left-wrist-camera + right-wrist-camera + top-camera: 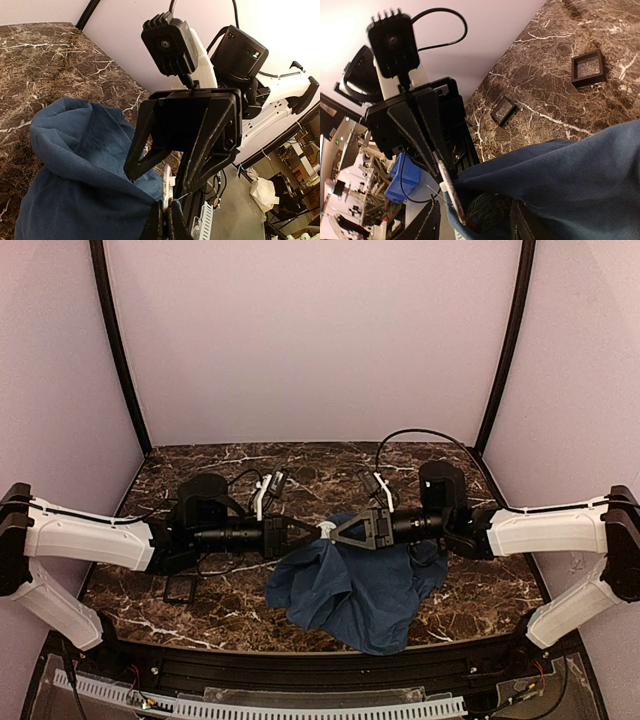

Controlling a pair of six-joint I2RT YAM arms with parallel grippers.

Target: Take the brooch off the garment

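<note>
The brooch (167, 186) is a small pale disc seen edge-on, with a white clasp and a thin pin on its back. My left gripper (167, 220) is shut on its lower rim. In the top view the brooch (327, 530) hangs above the table's middle between the two grippers. My right gripper (162, 180) faces it, open, with one finger on each side of the disc. The blue garment (355, 590) hangs from the brooch down to the table. In the right wrist view the brooch (451, 192) and a fold of garment (570, 175) lie between the right gripper's (472, 225) spread fingers.
Two small black square trays (588, 67) (503, 110) lie on the dark marble table (480, 590), left of the cloth. One tray (180, 588) shows in the top view below the left arm. Cables and camera mounts sit over both wrists.
</note>
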